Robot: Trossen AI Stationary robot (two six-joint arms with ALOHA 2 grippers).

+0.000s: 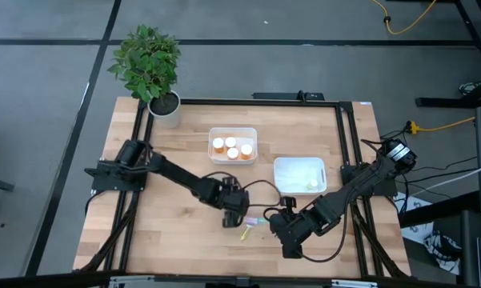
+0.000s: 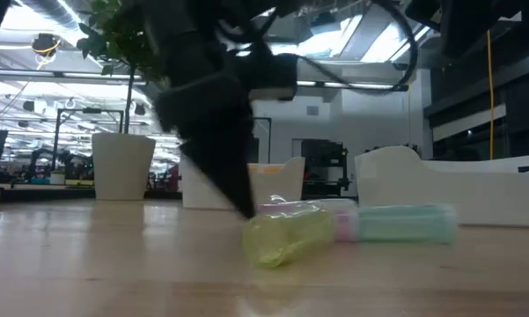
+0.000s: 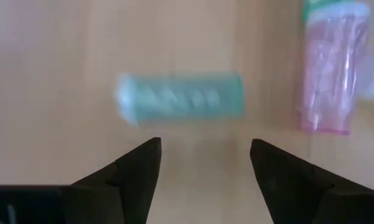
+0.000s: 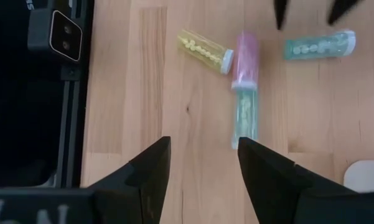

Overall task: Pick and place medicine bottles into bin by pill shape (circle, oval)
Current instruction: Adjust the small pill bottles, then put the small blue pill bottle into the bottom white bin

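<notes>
Low view, nearest to you: a yellow bottle [image 2: 286, 236] lies on its side on the wooden table [image 2: 114, 264], a pink bottle [image 2: 339, 220] and a green bottle [image 2: 405, 224] lying just behind it. A dark finger of the left gripper [image 1: 232, 216] comes down beside the yellow bottle.

High view, working outward from the front edge:
- Right gripper [image 1: 278, 216]: near the front of the table, right of the loose bottles. In its wrist view you see its fingers [image 4: 150, 171] apart with nothing between them, above bare wood.
- Loose bottles: four lie together on the table, between the two grippers. The right wrist view shows the yellow bottle, the pink bottle end to end with the green bottle, and a teal bottle [image 4: 317, 45] off to one side.
- Left gripper: over the teal bottle. In its wrist view you see the fingers [image 3: 137, 171] spread, empty, the teal bottle [image 3: 182, 98] ahead of the tips.
- White tray [image 1: 299, 174]: right of centre, one small pale item inside.
- Clear tray [image 1: 233, 145]: farther back, holding four orange bottles [image 1: 231, 147] with white caps.
- Potted plant [image 1: 148, 68]: far left corner.
</notes>
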